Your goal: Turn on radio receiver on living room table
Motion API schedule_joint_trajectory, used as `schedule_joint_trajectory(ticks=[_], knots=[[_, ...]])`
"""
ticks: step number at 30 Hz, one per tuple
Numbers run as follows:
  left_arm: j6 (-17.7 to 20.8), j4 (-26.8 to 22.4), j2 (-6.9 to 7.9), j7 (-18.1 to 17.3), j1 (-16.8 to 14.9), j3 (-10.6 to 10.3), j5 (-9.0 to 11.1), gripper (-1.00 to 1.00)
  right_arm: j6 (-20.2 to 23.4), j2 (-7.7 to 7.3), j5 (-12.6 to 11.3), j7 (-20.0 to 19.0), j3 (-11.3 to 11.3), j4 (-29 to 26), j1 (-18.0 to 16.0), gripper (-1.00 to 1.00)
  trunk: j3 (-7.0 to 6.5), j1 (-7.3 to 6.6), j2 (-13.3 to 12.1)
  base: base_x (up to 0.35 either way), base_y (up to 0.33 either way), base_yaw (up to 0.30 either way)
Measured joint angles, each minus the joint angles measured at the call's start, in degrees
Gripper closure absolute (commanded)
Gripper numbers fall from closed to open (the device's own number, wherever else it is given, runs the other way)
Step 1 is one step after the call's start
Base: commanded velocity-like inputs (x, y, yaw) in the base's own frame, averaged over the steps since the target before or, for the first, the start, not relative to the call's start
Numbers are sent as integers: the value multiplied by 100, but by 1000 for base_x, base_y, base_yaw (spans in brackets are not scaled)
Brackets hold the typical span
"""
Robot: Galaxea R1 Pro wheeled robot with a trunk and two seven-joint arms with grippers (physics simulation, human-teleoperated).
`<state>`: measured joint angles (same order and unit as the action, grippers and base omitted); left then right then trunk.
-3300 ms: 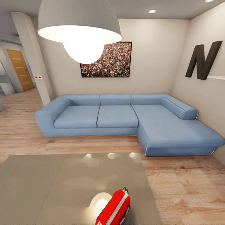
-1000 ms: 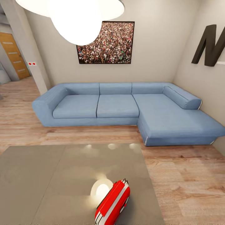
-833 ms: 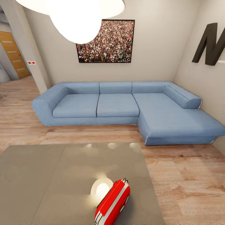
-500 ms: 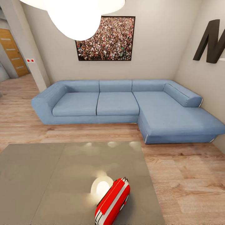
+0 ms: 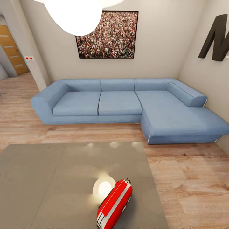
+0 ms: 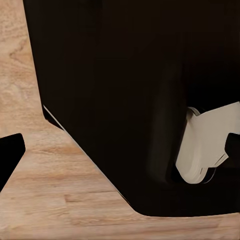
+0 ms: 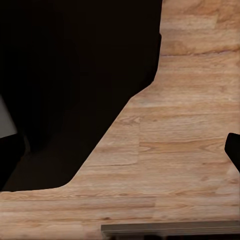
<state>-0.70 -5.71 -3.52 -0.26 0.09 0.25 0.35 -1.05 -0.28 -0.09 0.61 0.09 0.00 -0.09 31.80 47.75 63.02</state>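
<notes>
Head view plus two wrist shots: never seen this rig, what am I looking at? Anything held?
These are simulator renders from a wheeled robot with two arms. The big picture comes from its head camera, looking forward and down into a living room: a blue L-shaped sofa, a crowd photo on the wall and a pendant lamp overhead. Nearest the camera is the low grey table; on it, close to the near edge, stands the red radio receiver.

The other two pictures come from cameras near each gripper. Both look down at the wood floor past dark parts of the robot's own body. Dark shapes at the picture edges may be fingertips, so I cannot tell whether the grippers are open. Nothing appears to be held.
</notes>
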Motion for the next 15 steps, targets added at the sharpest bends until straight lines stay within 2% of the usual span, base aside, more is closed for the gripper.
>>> schedule_joint_trajectory(ticks=[15], knots=[[0, 0, 0, 0, 0, 11, 0, -100, 0, -7, -17, 0, 0, 0, 0, -100, 82, 0, 0, 0, 0, 0]])
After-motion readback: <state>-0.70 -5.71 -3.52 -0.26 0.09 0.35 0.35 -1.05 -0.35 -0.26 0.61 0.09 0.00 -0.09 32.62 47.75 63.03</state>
